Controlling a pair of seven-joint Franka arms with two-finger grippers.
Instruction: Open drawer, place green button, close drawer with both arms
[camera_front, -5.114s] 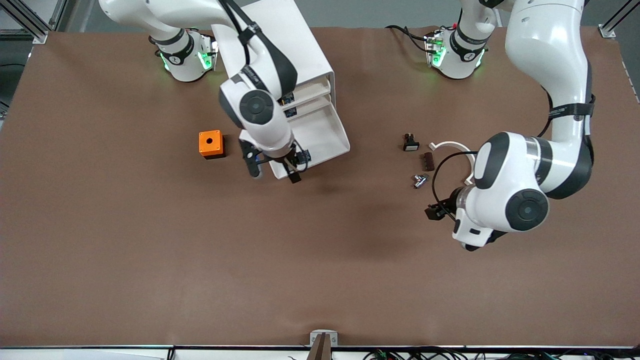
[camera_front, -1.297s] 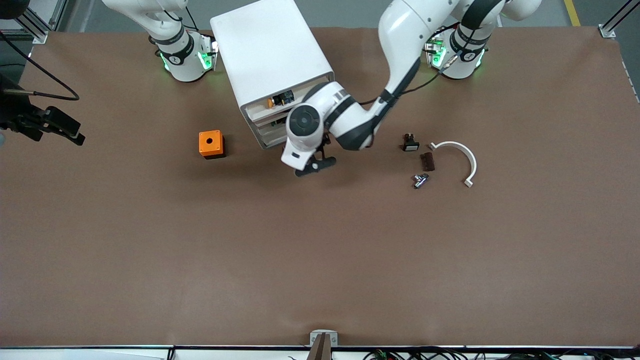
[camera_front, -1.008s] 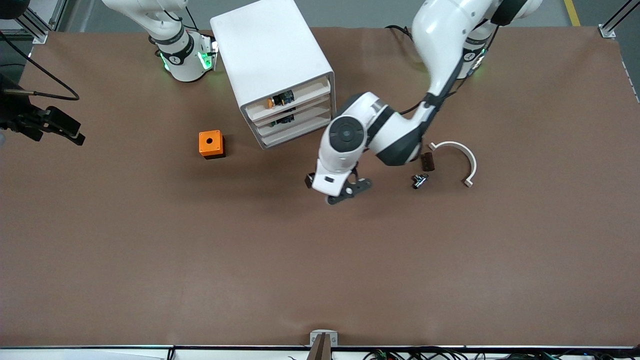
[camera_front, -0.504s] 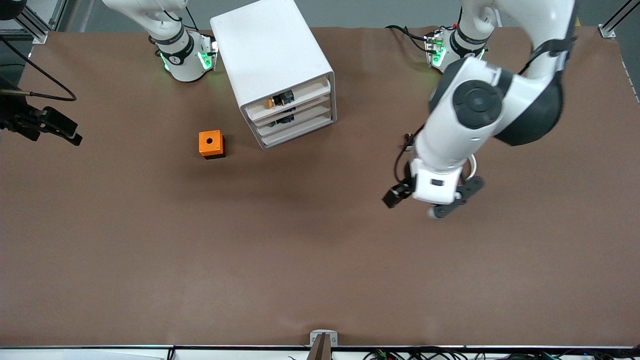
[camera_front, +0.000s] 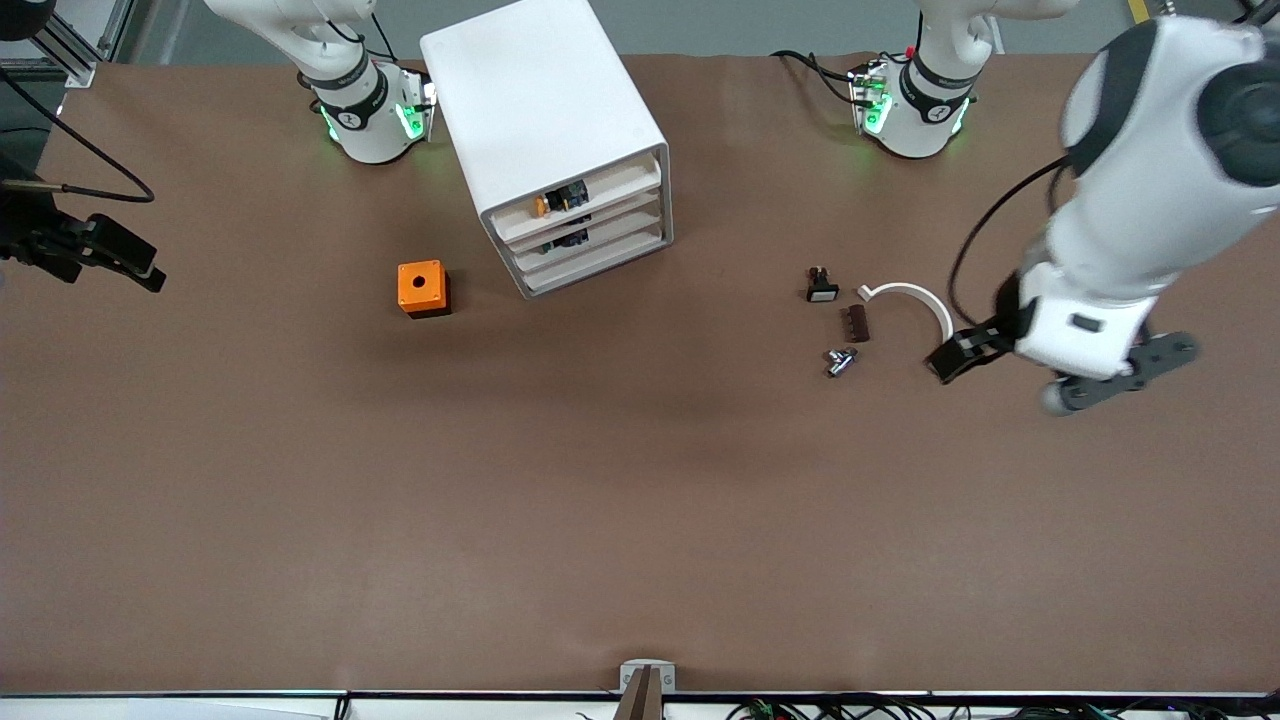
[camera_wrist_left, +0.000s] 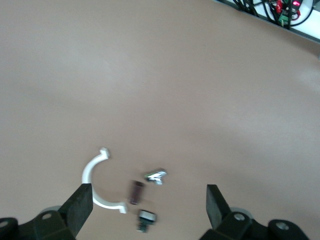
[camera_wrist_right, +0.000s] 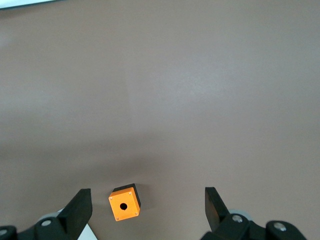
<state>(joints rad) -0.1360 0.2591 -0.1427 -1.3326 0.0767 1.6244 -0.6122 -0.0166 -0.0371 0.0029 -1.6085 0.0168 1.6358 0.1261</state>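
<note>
The white cabinet (camera_front: 545, 100) stands near the right arm's base with all its tiers pushed in, the third-tier drawer (camera_front: 610, 232) among them. The green-capped button is hidden. My left gripper (camera_front: 1115, 375) hangs open and empty over the table at the left arm's end, beside a white arc piece. In the left wrist view its fingers (camera_wrist_left: 80, 206) stand wide apart. My right gripper (camera_wrist_right: 147, 210) is open and empty, high over the orange box (camera_wrist_right: 124, 205). Part of its hand shows at the edge of the front view (camera_front: 100, 250).
The orange box (camera_front: 422, 288) sits beside the cabinet toward the right arm's end. Toward the left arm's end lie a black part with a white face (camera_front: 821, 286), a brown piece (camera_front: 856, 322), a metal part (camera_front: 839, 361) and a white arc (camera_front: 915, 300).
The drawer, open five seconds ago, is now shut. My left arm has swung from the cabinet's front out toward its own end of the table. My right arm holds still, raised.
</note>
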